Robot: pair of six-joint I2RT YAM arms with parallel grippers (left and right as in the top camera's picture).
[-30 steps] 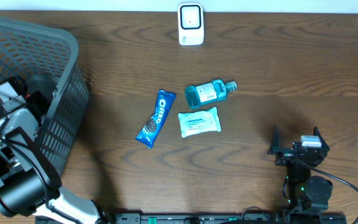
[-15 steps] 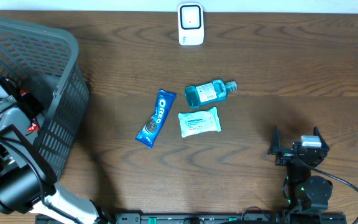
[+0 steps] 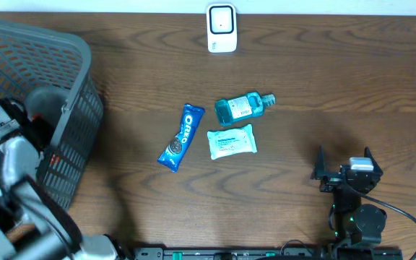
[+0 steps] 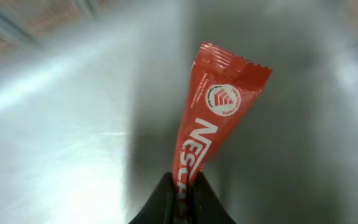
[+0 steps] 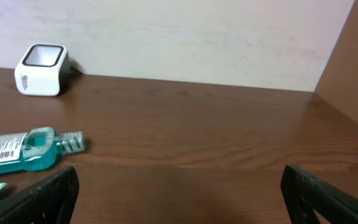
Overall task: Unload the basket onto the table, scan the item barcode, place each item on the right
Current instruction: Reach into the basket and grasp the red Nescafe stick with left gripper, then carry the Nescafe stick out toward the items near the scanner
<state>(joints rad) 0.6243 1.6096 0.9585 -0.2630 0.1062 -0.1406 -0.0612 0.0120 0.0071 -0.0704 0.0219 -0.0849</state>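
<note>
Honestly the left side is hard to read from above: the arm (image 3: 9, 155) is smeared by motion blur down inside the grey mesh basket (image 3: 74, 65), and I can't pick out its end effector there. The wrist view sorts it out. The left end effector (image 4: 180, 198) is pinched together on the near end of a red sachet (image 4: 215, 112). Only two dark fingertips (image 4: 162, 202) poke into frame and the rest is cut off. The sachet sticks up and away from them, leaning a bit right, with a crimped zigzag edge at the far end. It's glossy foil with white lettering, partly hidden in the grip. Behind it is just blurry grey.

The right end effector (image 3: 344, 163) has its fingers wide apart, well clear of everything. Far ahead of it and to the left is the boxy white scanner (image 3: 222, 28). Nearer, also to its left, are a clear teal bottle (image 3: 240, 107), a soft wipes pack (image 3: 231, 141) and a blue cookie pack (image 3: 181, 137), all on the wood-grain bench (image 3: 338, 79).
</note>
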